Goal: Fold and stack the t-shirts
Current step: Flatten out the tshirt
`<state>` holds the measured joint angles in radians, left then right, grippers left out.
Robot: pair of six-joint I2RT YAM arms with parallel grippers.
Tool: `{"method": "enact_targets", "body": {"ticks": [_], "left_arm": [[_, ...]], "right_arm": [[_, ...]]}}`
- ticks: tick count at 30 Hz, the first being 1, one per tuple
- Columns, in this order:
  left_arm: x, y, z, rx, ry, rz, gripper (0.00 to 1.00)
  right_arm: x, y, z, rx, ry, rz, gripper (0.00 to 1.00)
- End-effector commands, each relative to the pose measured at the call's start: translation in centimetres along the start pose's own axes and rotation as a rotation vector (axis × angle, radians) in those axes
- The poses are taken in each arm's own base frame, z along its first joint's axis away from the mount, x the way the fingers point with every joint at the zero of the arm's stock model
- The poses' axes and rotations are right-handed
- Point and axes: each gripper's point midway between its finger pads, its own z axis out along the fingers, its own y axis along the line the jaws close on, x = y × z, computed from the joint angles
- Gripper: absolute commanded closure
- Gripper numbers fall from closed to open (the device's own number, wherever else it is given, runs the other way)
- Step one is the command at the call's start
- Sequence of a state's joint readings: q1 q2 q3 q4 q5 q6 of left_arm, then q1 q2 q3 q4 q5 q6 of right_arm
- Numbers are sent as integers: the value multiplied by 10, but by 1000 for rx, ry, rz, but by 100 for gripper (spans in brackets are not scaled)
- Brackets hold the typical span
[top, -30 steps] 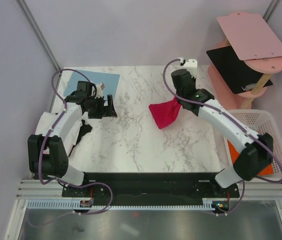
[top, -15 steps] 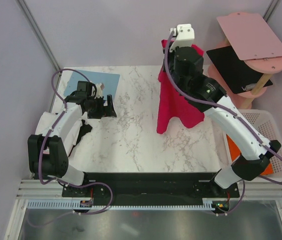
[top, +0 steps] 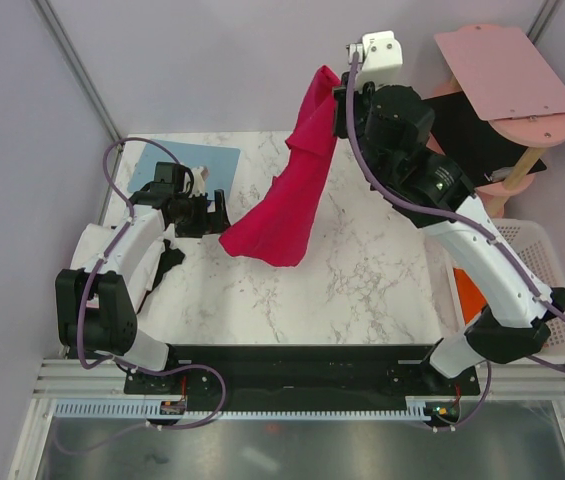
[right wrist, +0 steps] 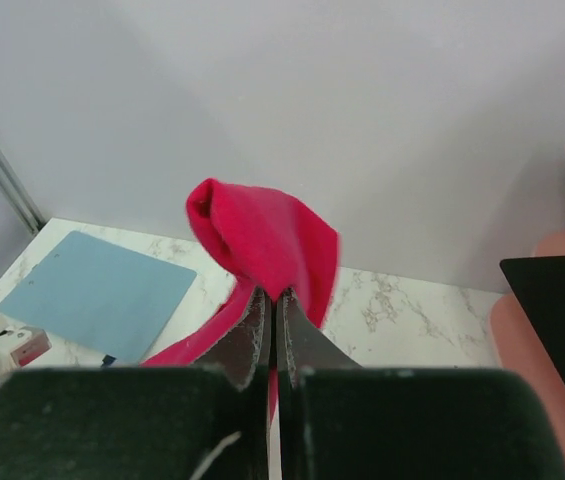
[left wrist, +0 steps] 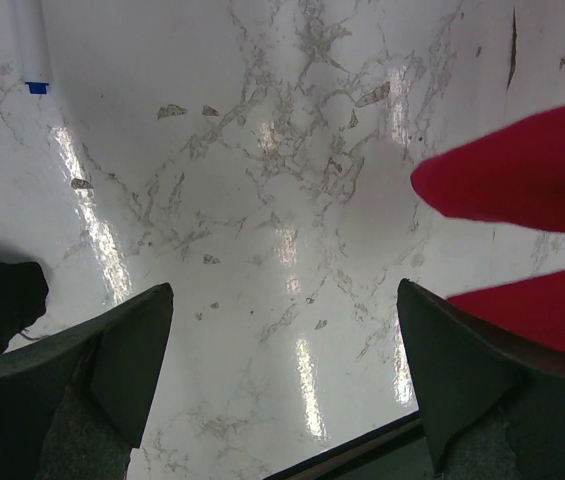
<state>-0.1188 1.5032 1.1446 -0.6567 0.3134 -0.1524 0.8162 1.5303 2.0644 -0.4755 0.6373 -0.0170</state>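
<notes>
My right gripper [top: 334,95] is shut on the crimson red t-shirt [top: 287,190] and holds it high above the back of the table. The shirt hangs down and swings left, its lower end near my left gripper. In the right wrist view the jaws [right wrist: 273,300] pinch a bunched fold of the red shirt [right wrist: 262,240]. My left gripper [top: 220,214] is open and empty low over the marble table [top: 362,280]. In the left wrist view it [left wrist: 287,330] shows bare marble between the fingers, with the red shirt [left wrist: 522,180] at the right. An orange shirt [top: 467,300] lies in the basket.
A light-blue board [top: 177,165] lies at the back left. A white basket [top: 552,280] stands at the right edge. Pink and black panels [top: 502,100] stand on a stand at the back right. A dark cloth [top: 167,260] lies by the left arm.
My right gripper has lifted the red shirt from the table, high up and toward the back. The shirt now swings out to the left. The left arm has not moved.
</notes>
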Motion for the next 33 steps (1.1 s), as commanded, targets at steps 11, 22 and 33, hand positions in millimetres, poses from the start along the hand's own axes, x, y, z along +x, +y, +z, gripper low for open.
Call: {"method": "enact_targets", "body": {"ticks": [11, 22, 33], "left_arm": [[-3, 0, -5, -7, -13, -8, 0], [10, -93, 23, 175, 33, 52, 0], [52, -131, 76, 163, 127, 109, 2]], "right_arm": [[224, -69, -5, 278, 409, -31, 100], [278, -146, -51, 502, 525, -73, 88], [258, -154, -58, 524, 474, -40, 2]]}}
